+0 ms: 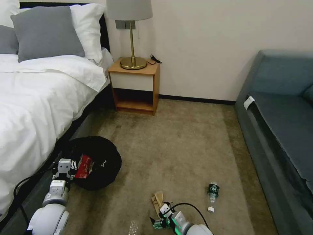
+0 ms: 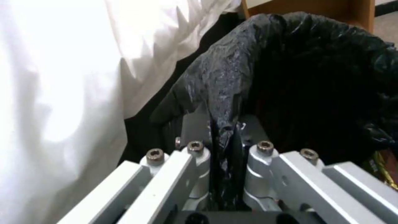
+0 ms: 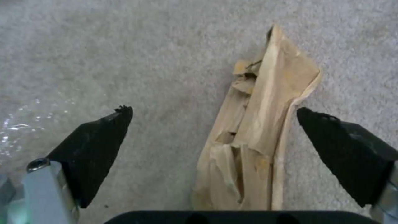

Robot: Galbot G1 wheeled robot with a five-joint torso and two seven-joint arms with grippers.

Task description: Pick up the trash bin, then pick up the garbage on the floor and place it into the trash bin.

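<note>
Where the carpet meets the lower edge of the head view, the right gripper (image 1: 158, 218) hangs low over the floor with its black fingertips (image 3: 99, 146) spread wide apart. Between them lies the tan crumpled paper scrap (image 3: 257, 137), nearer to one fingertip and apparently not touched by either; its near end is cut off under the gripper body. Just beside, a clear crinkled plastic piece (image 1: 132, 227) shows on the carpet, too faint to say what it is.

A little to the right lies the small clear bottle with green label and white cap (image 1: 212, 196), on its side and well apart from the gripper.

To the left, beside the bed with white sheets (image 1: 36, 98), the left gripper (image 2: 224, 137) is closed on the edge of the crinkled black bag that lines the round trash bin (image 1: 97, 160). The bin is tilted with its mouth toward the robot; I cannot tell if it touches the floor. Inside it a red-and-white packet (image 1: 84, 166) is visible, and a bit of gold wrapper (image 2: 383, 169) at the picture's edge.

Farther back stand a wooden nightstand (image 1: 135, 86) with a brass lamp (image 1: 132, 39), and a grey-blue sofa (image 1: 283, 114) on the right.
</note>
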